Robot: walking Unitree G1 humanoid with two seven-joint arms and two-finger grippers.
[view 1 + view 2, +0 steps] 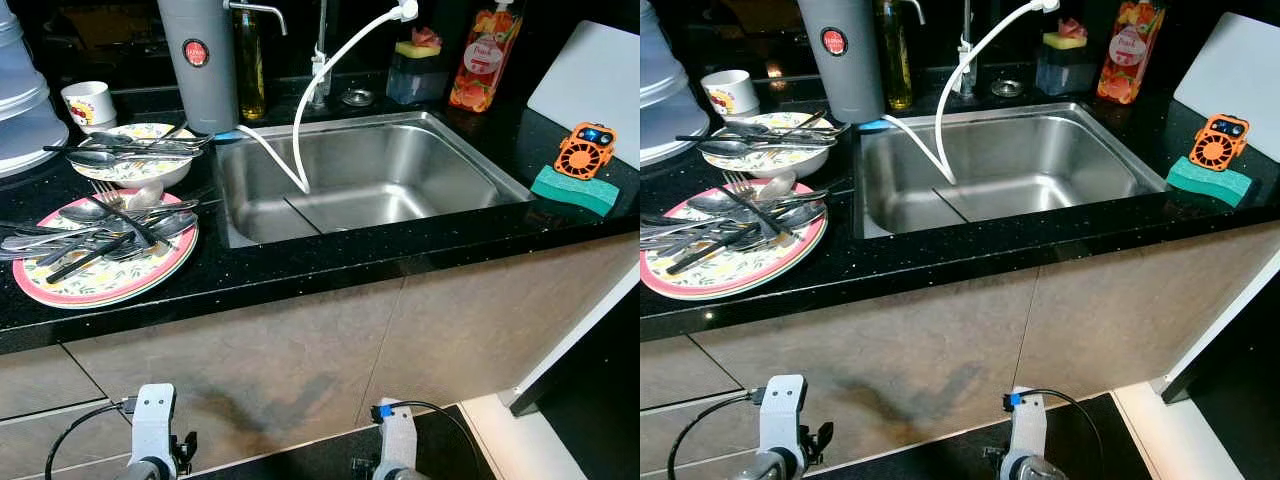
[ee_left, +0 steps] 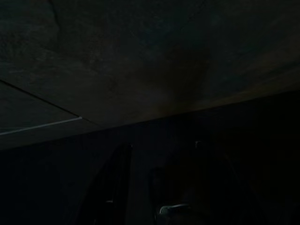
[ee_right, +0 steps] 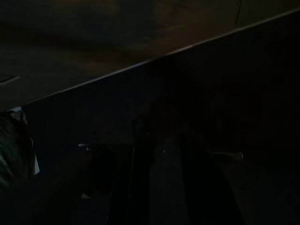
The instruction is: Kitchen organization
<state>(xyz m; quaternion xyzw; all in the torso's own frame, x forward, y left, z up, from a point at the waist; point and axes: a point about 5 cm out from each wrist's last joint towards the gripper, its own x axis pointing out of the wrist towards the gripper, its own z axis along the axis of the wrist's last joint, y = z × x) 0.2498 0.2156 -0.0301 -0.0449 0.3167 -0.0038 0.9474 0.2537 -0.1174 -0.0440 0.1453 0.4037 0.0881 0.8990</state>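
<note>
You're facing a steel sink (image 1: 400, 160) set in a black counter (image 1: 330, 255); everything below is placed off the sink.

Left of the sink: a pink-rimmed plate (image 1: 95, 275) at the counter's front edge, piled with loose forks and spoons (image 1: 100, 225). Just behind it, a patterned bowl (image 1: 135, 160) with more cutlery laid across its rim. Behind the bowl, a small white cup (image 1: 88, 102). A grey cylinder canister (image 1: 197, 60) stands at the sink's back-left corner, touching distance from the bowl.

A white hose (image 1: 320, 90) arcs down from the tap area into the basin, and its loop crosses the back-left part of the sink, so it's in the way there.

Behind the sink: oil bottle (image 1: 250, 65), a soap container (image 1: 415, 75), an orange bottle (image 1: 485, 55).

Right of the sink: a green sponge (image 1: 573, 190) with an orange fan-like gadget (image 1: 585, 150) resting on it, and a white board (image 1: 595, 85) leaning behind.

Both arms hang low in front of the cabinet face, well below the counter: left arm (image 1: 153, 430), right arm (image 1: 395, 445). Wrist views are very dark. In each you can faintly make out what look like finger shapes, but I can't tell whether either pincer is apart or together.
</note>
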